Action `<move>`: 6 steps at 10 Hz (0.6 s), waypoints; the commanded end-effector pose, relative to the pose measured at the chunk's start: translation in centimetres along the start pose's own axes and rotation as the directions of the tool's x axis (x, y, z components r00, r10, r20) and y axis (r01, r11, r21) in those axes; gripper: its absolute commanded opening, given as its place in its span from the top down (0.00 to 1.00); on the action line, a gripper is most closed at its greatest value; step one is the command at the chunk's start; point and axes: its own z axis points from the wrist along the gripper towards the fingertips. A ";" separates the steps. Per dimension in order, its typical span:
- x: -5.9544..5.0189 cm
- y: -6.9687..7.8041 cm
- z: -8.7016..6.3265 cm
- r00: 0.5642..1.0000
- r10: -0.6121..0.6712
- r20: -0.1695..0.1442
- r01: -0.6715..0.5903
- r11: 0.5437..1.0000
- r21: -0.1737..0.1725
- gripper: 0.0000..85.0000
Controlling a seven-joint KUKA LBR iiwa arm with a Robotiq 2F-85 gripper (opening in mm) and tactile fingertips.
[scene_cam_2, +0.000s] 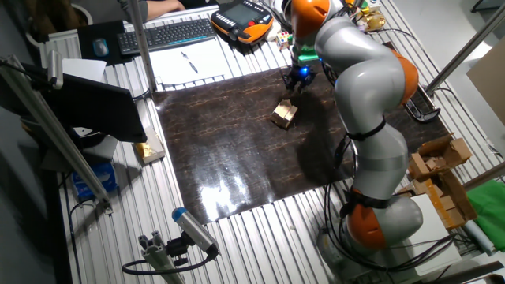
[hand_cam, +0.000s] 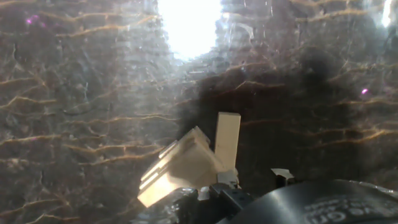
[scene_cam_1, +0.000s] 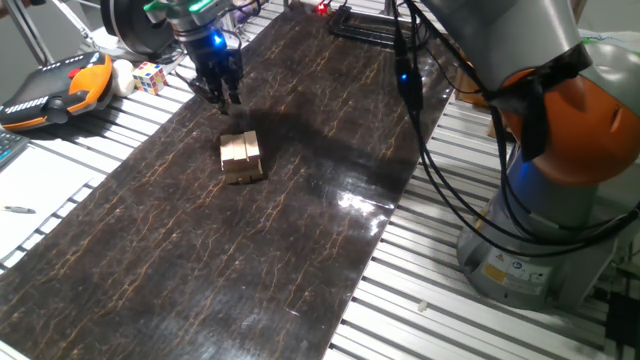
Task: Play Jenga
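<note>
- I'm hovering the gripper (scene_cam_1: pixel 218 92) above the dark mat (scene_cam_1: pixel 300 230); the fingers are part open, they're reading as separate dark tips in both fixed views.
- Jenga (scene_cam_1: pixel 241 157) is sitting just past the fingertips, below them on the mat, not touching. Hand view is showing one block (hand_cam: pixel 227 142) sticking out of the stack.
- Risk I'm watching: descending off-centre would clip that protruding block and topple the loose layers.
- Glare patch (hand_cam: pixel 188 23) beyond the stack is washing out the hand view, so alignment is shaky.
- Far off the fingers: puzzle cube (scene_cam_1: pixel 150 77), orange pendant (scene_cam_1: pixel 55 88).
- Housing text in hand view is too blurred to read.
</note>
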 end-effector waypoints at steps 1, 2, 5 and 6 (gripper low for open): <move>0.0 0.0 0.0 1.000 0.015 0.004 -0.015 1.000 -0.011 0.58; 0.0 0.0 0.0 1.000 0.021 0.021 -0.020 1.000 -0.020 0.57; -0.5 -0.1 0.4 0.997 0.025 0.067 -0.023 0.999 -0.033 0.57; -1.0 -0.4 0.6 0.997 0.027 0.072 -0.025 0.999 -0.032 0.56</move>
